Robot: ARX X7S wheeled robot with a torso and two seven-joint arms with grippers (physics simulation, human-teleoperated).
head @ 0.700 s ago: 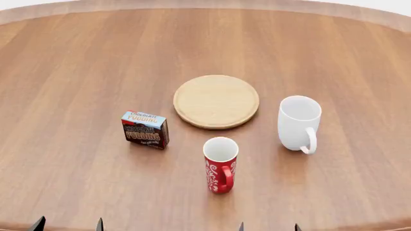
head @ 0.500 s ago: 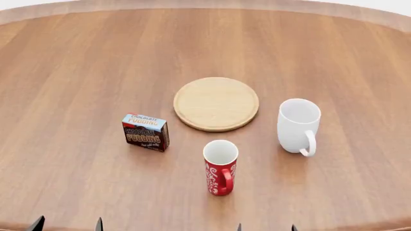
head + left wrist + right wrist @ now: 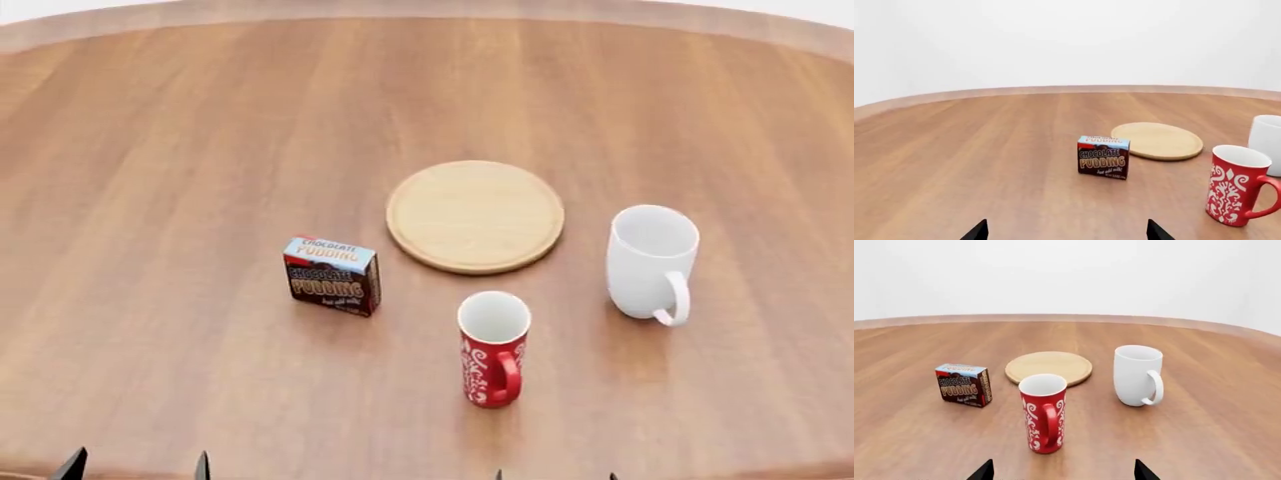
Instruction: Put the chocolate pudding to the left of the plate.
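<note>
The chocolate pudding (image 3: 332, 274) is a small brown carton with a light blue top, standing on the wooden table in front of and left of the plate (image 3: 475, 215), a flat round tan wooden disc. The carton also shows in the left wrist view (image 3: 1103, 157) and the right wrist view (image 3: 964, 384), as does the plate (image 3: 1158, 140) (image 3: 1048, 367). My left gripper (image 3: 134, 468) is open and empty at the near table edge, well short of the carton; its tips show in its wrist view (image 3: 1067, 232). My right gripper (image 3: 555, 476) is open and empty (image 3: 1063, 471), near the red mug.
A red patterned mug (image 3: 494, 347) stands in front of the plate, right of the carton. A white mug (image 3: 651, 261) stands right of the plate. The round wooden table (image 3: 174, 150) stretches far to the left and back.
The whole scene has shifted to the right in the head view, so the view has turned or moved left. The objects keep their places relative to each other. Both grippers stay low and open.
</note>
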